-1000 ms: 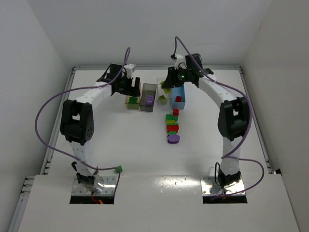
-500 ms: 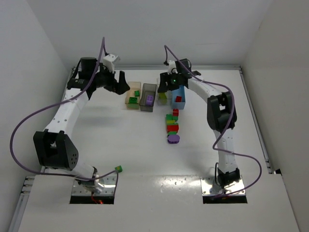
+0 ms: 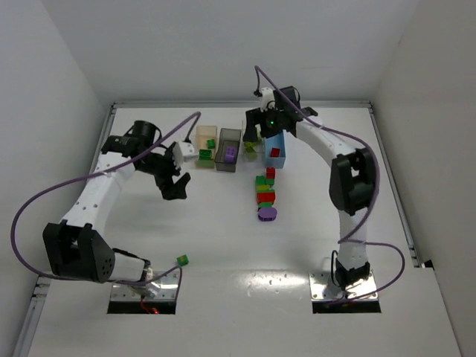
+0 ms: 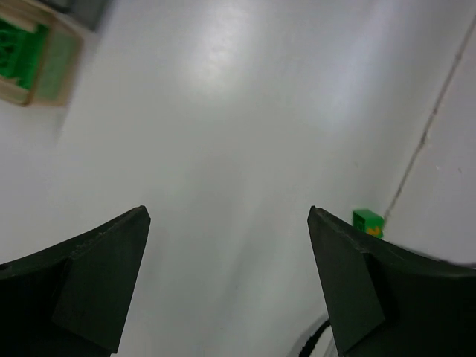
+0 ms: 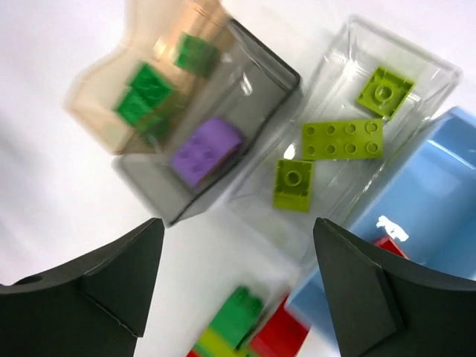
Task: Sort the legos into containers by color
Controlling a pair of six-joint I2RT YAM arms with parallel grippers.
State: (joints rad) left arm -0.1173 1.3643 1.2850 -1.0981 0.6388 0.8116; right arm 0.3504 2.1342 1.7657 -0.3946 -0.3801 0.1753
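White tabletop (image 3: 223,223); clear bin (image 5: 327,97) beneath right gripper (image 5: 236,245).

Spread claw (image 4: 228,216) over table (image 4: 223,111), tan bin (image 4: 53,67) top-left

White table (image 3: 216,238) inside plain white walls (image 3: 238,52).
The walls rise behind the table and at both its sides; soft glare (image 3: 271,280) lies near its front edge.
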